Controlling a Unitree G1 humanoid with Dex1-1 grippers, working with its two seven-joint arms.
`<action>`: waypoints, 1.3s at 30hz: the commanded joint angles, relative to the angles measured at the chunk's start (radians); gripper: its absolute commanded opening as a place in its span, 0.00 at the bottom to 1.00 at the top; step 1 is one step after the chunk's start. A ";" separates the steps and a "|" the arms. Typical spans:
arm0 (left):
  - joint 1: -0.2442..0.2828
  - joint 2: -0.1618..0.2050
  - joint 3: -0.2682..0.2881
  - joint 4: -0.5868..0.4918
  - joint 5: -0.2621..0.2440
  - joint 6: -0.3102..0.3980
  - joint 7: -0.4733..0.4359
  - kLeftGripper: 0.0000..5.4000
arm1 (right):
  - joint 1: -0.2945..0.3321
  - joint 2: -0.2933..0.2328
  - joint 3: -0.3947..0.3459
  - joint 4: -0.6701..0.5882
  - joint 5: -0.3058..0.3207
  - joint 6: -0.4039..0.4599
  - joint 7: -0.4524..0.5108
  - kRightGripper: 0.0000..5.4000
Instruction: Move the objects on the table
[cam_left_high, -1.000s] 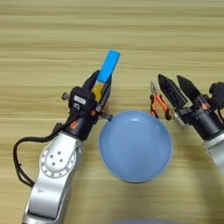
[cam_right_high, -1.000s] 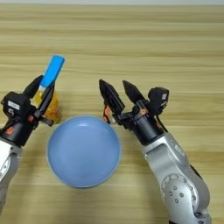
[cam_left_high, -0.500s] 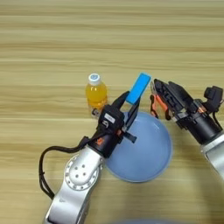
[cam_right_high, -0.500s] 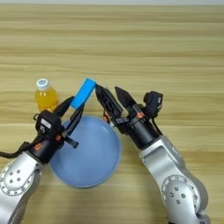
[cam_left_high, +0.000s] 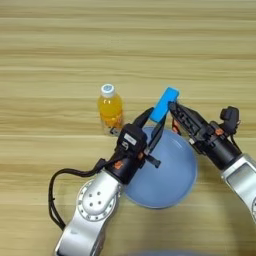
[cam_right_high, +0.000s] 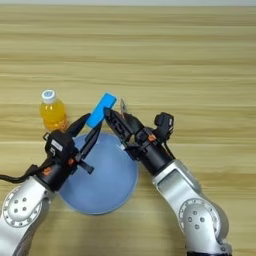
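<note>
A small clear bottle (cam_left_high: 110, 106) of orange liquid with a white cap stands upright on the wooden table (cam_left_high: 60, 55). Right of it, my left gripper (cam_left_high: 154, 120) is shut on the lower end of a bright-blue bar (cam_left_high: 164, 103). The bar tilts up to the right above the far rim of a blue plate (cam_left_high: 189, 176). From the right, my right gripper (cam_left_high: 176, 111) reaches in with its fingers wide open. Its tips sit right beside the bar's right edge, and neither finger closes round the bar.
The round blue plate lies in front of the bottle, under both forearms. A black cable (cam_left_high: 52, 192) loops off my left arm at the lower left. Bare tabletop stretches across the far half and both sides.
My left gripper has carried the blue bar rightward from over the bottle to above the plate's far rim, uncovering the bottle. My right gripper has moved left up to the bar, its fingers still wide open.
</note>
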 joint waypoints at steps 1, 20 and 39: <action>0.005 0.001 -0.013 0.039 -0.011 -0.015 -0.019 0.25 | -0.017 0.007 -0.006 -0.003 0.015 0.023 -0.014 1.00; -0.004 -0.012 -0.005 0.149 -0.015 -0.064 -0.049 0.25 | -0.030 0.032 -0.008 0.002 0.054 0.067 -0.039 1.00; 0.003 -0.018 -0.012 0.141 -0.046 -0.075 -0.069 0.25 | -0.031 0.048 -0.009 0.013 0.045 0.095 -0.039 0.86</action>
